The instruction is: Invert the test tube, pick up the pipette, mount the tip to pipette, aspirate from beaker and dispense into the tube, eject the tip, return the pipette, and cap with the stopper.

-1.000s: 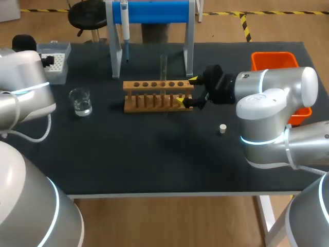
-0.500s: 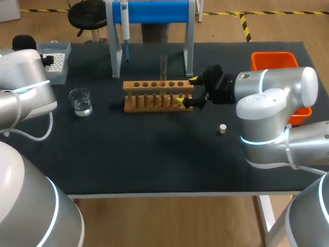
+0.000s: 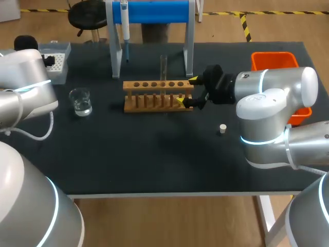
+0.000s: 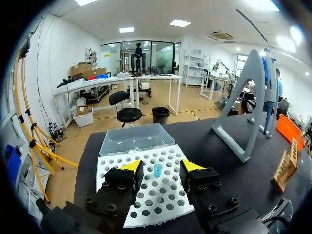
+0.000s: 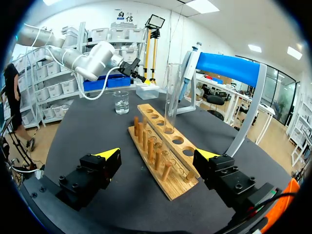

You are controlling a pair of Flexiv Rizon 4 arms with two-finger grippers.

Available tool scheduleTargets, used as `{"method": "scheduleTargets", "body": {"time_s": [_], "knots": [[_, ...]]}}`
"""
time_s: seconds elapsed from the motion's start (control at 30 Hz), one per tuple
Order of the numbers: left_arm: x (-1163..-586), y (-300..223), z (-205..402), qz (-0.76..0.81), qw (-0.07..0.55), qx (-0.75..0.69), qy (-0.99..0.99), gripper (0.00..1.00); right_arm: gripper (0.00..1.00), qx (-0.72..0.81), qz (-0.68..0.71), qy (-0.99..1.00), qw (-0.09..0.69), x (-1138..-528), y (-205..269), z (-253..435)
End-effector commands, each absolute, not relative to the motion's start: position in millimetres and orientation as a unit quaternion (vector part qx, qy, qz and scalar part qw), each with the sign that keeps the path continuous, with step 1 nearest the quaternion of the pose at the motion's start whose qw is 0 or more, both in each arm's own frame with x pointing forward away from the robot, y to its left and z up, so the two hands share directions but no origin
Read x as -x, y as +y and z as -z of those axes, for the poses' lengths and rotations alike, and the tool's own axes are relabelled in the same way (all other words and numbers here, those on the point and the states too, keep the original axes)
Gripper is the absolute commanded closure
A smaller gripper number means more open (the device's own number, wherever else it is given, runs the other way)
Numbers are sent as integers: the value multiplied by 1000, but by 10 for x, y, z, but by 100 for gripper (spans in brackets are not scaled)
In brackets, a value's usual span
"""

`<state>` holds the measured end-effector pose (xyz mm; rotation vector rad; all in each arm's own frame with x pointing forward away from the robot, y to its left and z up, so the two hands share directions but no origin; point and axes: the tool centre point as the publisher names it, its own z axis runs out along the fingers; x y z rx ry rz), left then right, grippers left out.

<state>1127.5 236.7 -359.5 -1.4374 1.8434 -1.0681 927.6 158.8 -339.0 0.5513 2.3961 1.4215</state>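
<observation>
A clear test tube stands upright in the wooden rack, mouth up. My right gripper is open at the rack's right end, one finger on each side of the rack, touching nothing; the tube rises ahead of it. The pipette hangs on the blue-topped stand. My left gripper hovers open over the white tip box, with a single blue tip standing between its fingers, untouched. The glass beaker sits at the left. A small white stopper lies right of the rack.
An orange bin sits at the table's right edge behind my right arm. The tip box occupies the far left corner, its clear lid lying open beyond the tip tray.
My left arm has shifted slightly toward the tip box. The right arm, rack and tube have not moved.
</observation>
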Motion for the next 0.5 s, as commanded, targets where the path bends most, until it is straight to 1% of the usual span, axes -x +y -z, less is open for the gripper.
{"method": "scheduleTargets", "body": {"time_s": [0.03, 0.5], "knots": [[-11320, 2377, 3628, 399, 281, 536, 689, 53, 0, -192, -494, 835, 149, -9279, 1589, 3384], [-11359, 2415, 3640, 397, 284, 534, 690, 53, 0, -192, -494, 835, 149, -9279, 1589, 3384]]}}
